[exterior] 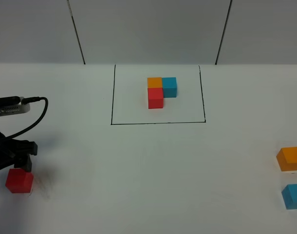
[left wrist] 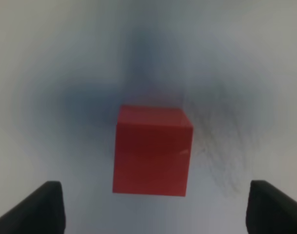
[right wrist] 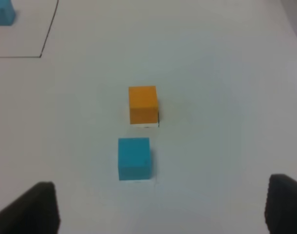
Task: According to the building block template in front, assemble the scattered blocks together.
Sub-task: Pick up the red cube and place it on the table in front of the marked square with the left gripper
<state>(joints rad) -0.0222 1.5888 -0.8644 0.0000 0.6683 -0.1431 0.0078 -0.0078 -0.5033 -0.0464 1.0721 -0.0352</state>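
At the left edge of the desk (exterior: 139, 170) the left hand (left wrist: 156, 214) hovered by the loose red block (exterior: 19, 181), its fingers spread wide and pinching nothing. From the left wrist camera the block lay between the two dark fingertips but ahead of them, clear of both. How high the hand stood above the desk could not be told.

The right hand (right wrist: 160, 209) was likewise spread and empty, well short of the orange block (right wrist: 143, 105) and the blue block (right wrist: 134, 158). These lay just beside each other far to the right, apart from the red one. The template (exterior: 161, 91) stood inside its black outline (exterior: 158, 123) at the far middle, untouched.

The likeliest slip seemed to be in the first grasp. If the left hand came down short of the block, a fingertip could land on its top or shove it along the desk. Closing too high would probably catch only the upper edge and let it squirt free. On the right, the narrow gap between orange and blue left little room for a finger, so one could be knocked while the other was taken.
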